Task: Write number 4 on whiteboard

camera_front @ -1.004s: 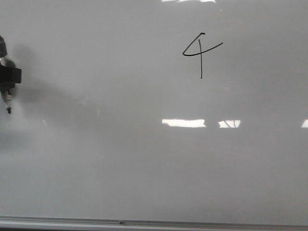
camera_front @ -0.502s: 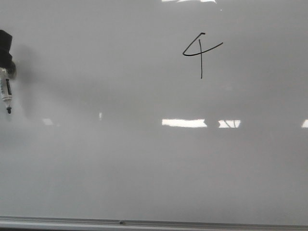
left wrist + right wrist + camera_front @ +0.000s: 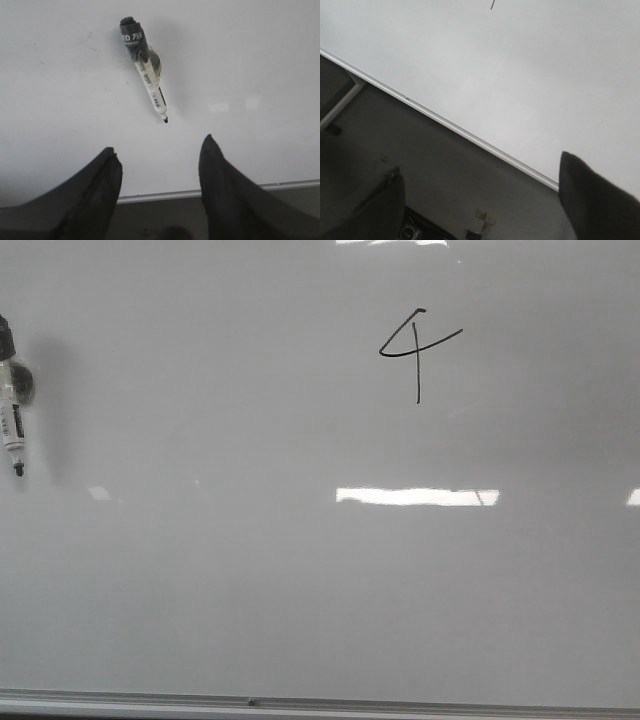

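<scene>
The number 4 [image 3: 417,348] is drawn in thin black line at the upper right of the glossy whiteboard [image 3: 300,580]. A marker [image 3: 13,420] with a black cap end, white barrel and black tip lies on the board at the far left edge; the left wrist view shows it whole [image 3: 144,65]. My left gripper [image 3: 160,150] is open and empty, back from the marker, over the board's near frame. My right gripper [image 3: 480,170] is open and empty over the dark surface beside the whiteboard [image 3: 520,65]. Only the stem's end of the 4 [image 3: 492,4] shows there.
A thin silver frame [image 3: 300,704] runs along the board's near edge, also in the left wrist view [image 3: 165,195] and right wrist view [image 3: 445,122]. Bright light reflections [image 3: 415,496] lie across the board's middle. A dark surface [image 3: 420,165] lies beyond the frame.
The black left gripper that was at the marker one second ago has let it go and drawn out of the front view. The marker stays lying at the left edge.
</scene>
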You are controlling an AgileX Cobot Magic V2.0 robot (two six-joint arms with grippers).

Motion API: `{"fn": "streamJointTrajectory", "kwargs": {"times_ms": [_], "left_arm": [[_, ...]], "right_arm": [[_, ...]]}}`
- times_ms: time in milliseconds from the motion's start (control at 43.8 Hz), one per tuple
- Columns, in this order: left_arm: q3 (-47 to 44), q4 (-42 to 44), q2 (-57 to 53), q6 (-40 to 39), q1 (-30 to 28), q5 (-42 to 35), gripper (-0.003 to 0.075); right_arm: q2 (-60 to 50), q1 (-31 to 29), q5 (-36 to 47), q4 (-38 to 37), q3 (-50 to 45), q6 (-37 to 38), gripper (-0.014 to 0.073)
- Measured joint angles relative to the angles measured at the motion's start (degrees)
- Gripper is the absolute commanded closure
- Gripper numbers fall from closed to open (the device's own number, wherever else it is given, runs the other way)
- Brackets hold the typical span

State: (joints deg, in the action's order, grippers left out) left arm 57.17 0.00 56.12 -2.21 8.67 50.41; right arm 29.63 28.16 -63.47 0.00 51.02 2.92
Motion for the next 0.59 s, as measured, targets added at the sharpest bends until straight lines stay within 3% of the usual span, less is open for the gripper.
{"fn": "streamJointTrajectory", "kwargs": {"times_ms": [183, 434, 525, 594], "left_arm": [[-1.5, 0.0, -8.83, 0.0, 0.0, 6.37, 0.0364], [-6.14, 0.0, -18.96, 0.0, 0.0, 8.22, 0.0365], [-6.99, 0.0, -20.28, 0.0, 0.0, 8.28, 0.0386], [-7.3, 0.0, -20.63, 0.0, 0.0, 8.33, 0.043]], "right_arm": [[-5.62, 0.0, -0.86, -2.25, 0.0, 0.24, -0.0048], [-8.24, 0.0, -3.41, -4.52, 0.0, 0.24, -0.0043], [-8.24, 0.0, -3.41, -4.57, 0.0, 0.32, 0.0021], [-8.24, 0.0, -3.41, -4.57, 0.0, 0.32, 0.013]]}}
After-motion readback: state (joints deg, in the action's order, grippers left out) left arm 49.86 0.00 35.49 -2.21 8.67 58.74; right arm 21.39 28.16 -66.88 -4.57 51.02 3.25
